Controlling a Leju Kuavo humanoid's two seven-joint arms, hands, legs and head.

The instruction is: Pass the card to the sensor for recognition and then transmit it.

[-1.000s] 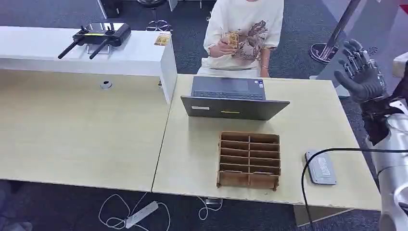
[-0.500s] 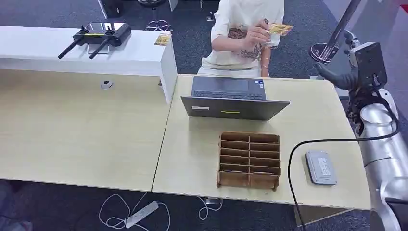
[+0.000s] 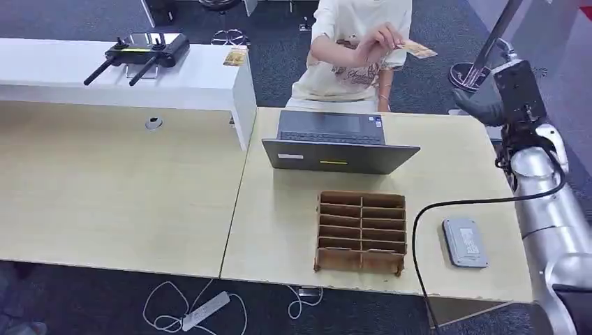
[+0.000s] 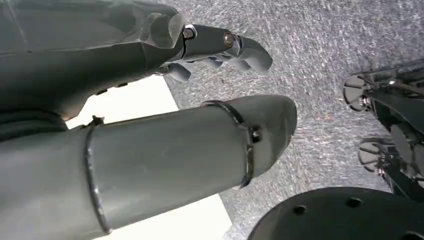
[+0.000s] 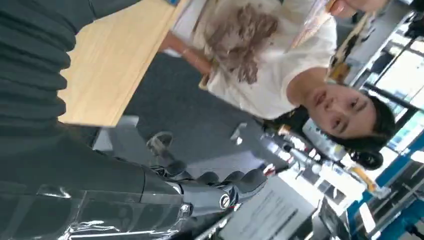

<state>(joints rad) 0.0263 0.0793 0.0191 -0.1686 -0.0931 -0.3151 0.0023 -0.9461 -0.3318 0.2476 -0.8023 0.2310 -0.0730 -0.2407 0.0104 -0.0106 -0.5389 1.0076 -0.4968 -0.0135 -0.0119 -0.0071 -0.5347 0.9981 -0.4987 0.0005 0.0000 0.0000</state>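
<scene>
Place: an office or reception-style test area.
Floor: dark grey carpet (image 3: 279, 70) across the room.
Furniture: pale wood-grain desks (image 3: 112, 188) set edge to edge, with a raised white counter (image 3: 119, 73) at the back.
Equipment: an open grey laptop (image 3: 338, 143), a black remote controller with antennas (image 3: 143, 52), a small grey flat card reader (image 3: 465, 242).
Storage: a brown slotted wooden organiser tray (image 3: 361, 232).
Power: a white power strip (image 3: 206, 310) with cords on the floor.
People: a seated person in a cream printed T-shirt (image 3: 352, 49) behind the desk.
</scene>
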